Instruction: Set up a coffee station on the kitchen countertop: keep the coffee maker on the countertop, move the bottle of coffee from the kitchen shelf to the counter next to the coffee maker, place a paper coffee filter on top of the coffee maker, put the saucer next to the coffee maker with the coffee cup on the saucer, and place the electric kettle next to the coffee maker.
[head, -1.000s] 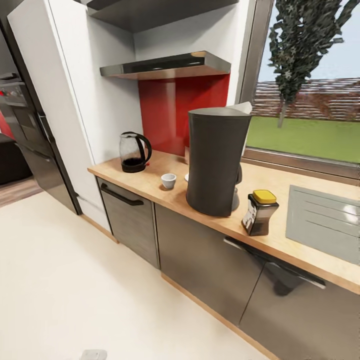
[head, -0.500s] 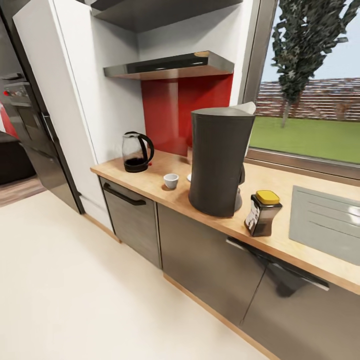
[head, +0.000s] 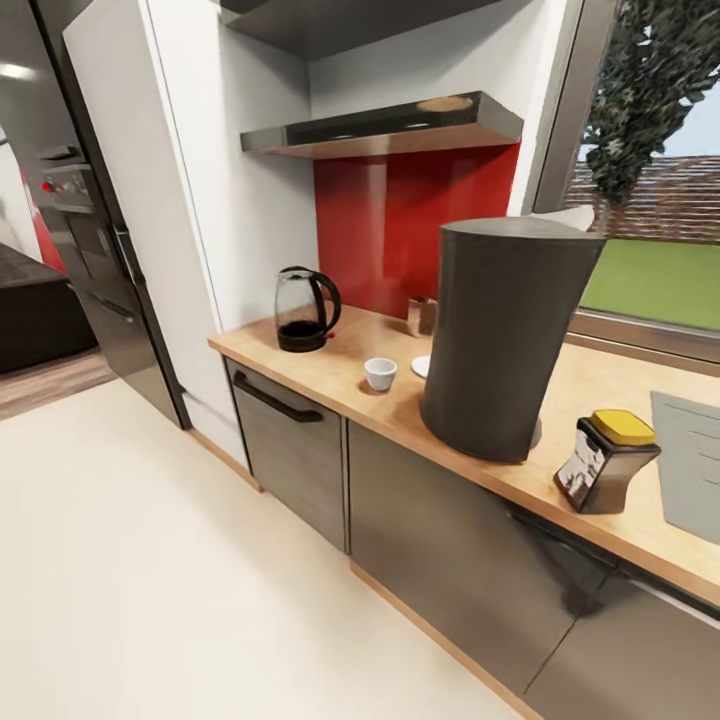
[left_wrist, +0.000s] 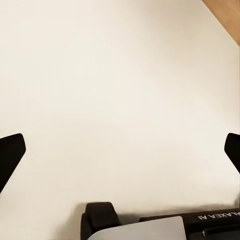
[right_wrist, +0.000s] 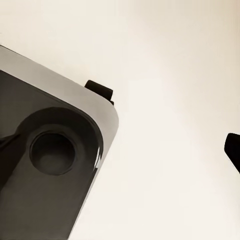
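The tall dark-grey coffee maker (head: 505, 340) stands on the light wood kitchen countertop (head: 320, 362). A white paper coffee filter (head: 565, 217) peeks over its flat top. To its right stands the bottle of coffee (head: 607, 462), dark with a yellow cap. Left of the maker sits the small white coffee cup (head: 380, 373) on bare wood. The saucer (head: 421, 366) is apart from the cup and partly hidden behind the maker. Further left is the glass electric kettle (head: 303, 309). My left gripper (left_wrist: 120, 150) is open over cream floor. My right gripper (right_wrist: 120, 150) is open; one fingertip (right_wrist: 233, 149) shows.
A small beige box (head: 421, 315) stands at the red backsplash behind the cup. The steel sink (head: 690, 455) is inset at the far right. Glossy dark cabinets (head: 450, 540) run below, a shelf (head: 390, 125) above. My own base (right_wrist: 45, 165) is below the right wrist.
The head view has shifted and closed in on the counter, so everything appears larger and further right. The objects on the counter have not moved.
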